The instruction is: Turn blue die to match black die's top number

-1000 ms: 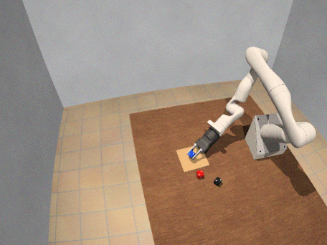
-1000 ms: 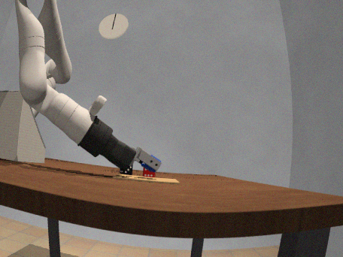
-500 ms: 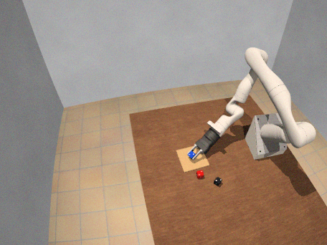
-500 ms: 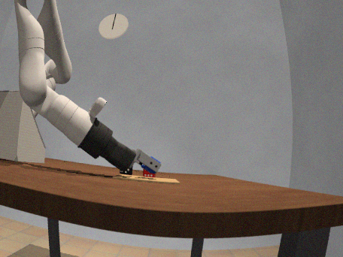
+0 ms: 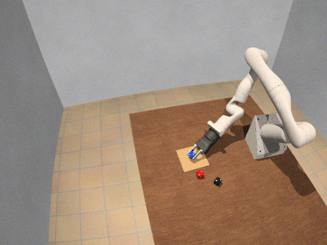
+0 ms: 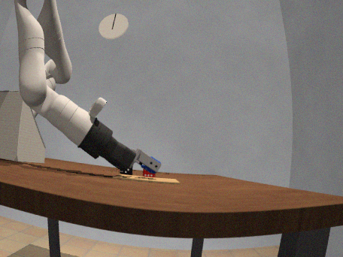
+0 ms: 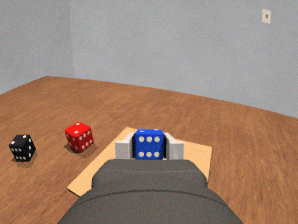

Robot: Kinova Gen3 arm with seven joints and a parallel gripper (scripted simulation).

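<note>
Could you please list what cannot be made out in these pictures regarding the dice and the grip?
- Black die top number: too small in the top view; in the wrist view, seen from the side, blurred.
- Black die in the exterior view: mostly hidden behind the gripper.
- Blue die underside and whether it touches the mat: hidden by the fingers and wrist body.
- Red die pips: too small in the top view.

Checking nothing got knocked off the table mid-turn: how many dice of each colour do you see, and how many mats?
Blue die, held in the gripper above the mat: 1
Red die: 1
Black die: 1
Mat: 1
Total: 4
</note>
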